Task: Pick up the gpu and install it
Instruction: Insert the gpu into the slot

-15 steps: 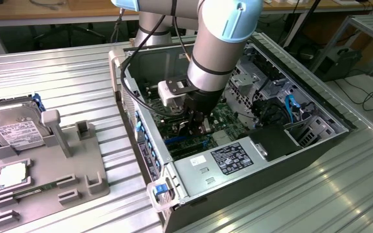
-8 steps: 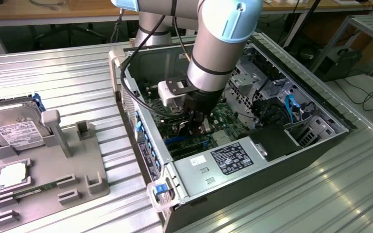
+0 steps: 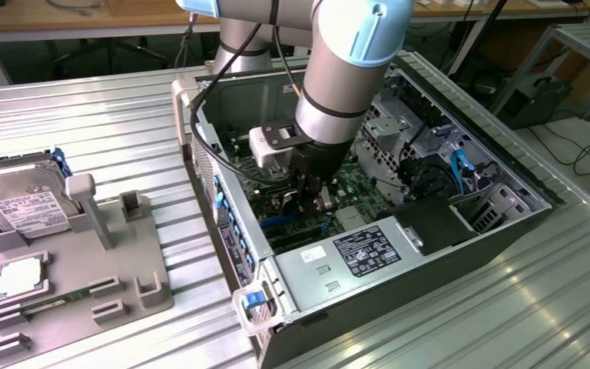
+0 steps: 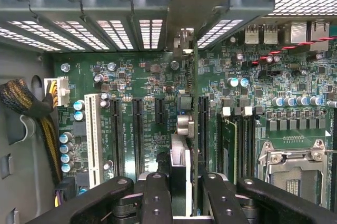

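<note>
Exterior view: the claw [image 3: 313, 201] is lowered into the open computer case [image 3: 500, 165], a dark sheet-metal box lying on its side on a ribbed, silvery metal surface [image 3: 101, 115]. At the lower left of the frame a grey plastic fixture [image 3: 120, 269] carries a silver hard drive [image 3: 24, 201] with a white label.

In the wrist view the gpu [image 4: 194, 129] shows edge-on as a thin card, clamped between the claw's black fingers [image 4: 158, 195]. Its long axis runs up the middle of the frame, from the fingers toward the perforated rear wall [image 4: 105, 29] of the case, where its pale metal bracket end [image 4: 184, 42] points. The card stands on edge over the green motherboard [image 4: 152, 81], just beside a black expansion slot [image 4: 202, 124]; whether it is seated there cannot be told. A white slot [image 4: 93, 129] lies left of centre.
</note>
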`<state>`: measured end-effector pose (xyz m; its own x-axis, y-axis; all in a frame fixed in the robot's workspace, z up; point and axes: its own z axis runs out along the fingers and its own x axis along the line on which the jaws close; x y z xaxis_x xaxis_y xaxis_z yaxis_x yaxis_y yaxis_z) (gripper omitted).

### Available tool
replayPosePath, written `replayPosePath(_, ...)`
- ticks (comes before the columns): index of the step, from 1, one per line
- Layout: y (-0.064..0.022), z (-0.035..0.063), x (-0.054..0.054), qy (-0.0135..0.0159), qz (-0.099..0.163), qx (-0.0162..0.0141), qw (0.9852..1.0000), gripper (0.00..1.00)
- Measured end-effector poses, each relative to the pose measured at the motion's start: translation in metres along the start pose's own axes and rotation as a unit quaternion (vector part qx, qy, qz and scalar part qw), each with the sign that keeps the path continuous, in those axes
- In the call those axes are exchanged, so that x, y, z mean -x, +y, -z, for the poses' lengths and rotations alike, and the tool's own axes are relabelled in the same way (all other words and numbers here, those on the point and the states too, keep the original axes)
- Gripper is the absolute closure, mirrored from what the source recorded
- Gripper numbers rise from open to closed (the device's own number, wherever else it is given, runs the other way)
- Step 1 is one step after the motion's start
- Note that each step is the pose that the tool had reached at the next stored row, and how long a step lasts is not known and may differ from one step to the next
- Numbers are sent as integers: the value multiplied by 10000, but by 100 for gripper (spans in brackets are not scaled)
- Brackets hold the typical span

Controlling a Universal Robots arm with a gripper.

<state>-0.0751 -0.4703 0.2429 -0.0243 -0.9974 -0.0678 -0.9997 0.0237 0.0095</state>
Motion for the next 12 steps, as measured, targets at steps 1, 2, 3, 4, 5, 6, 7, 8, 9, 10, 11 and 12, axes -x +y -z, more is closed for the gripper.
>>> replayPosePath(1, 0, -2, 1, 0, 0, 0, 10000, 72)
replayPosePath(2, 0, -4, 2, 0, 0, 0, 10000, 72)
replayPosePath(3, 0, -7, 2, 0, 0, 0, 10000, 72)
replayPosePath(4, 1, -9, 2, 0, 0, 0, 10000, 72)
replayPosePath(5, 3, -13, 2, -1, 0, 0, 10000, 72)
replayPosePath(6, 5, -16, 2, -1, -1, 0, 10000, 72)
replayPosePath(7, 6, -20, 2, -1, 0, 0, 10000, 72)
replayPosePath(8, 7, -23, 2, 0, 0, 1, 10000, 72)
replayPosePath(9, 8, -26, 2, -1, 0, 1, 10000, 72)
replayPosePath(10, 10, -30, 2, -1, 0, 1, 10000, 72)
replayPosePath(11, 11, -34, 2, 0, 0, 1, 10000, 72)
replayPosePath(12, 13, -39, 2, -1, -1, 2, 10000, 72)
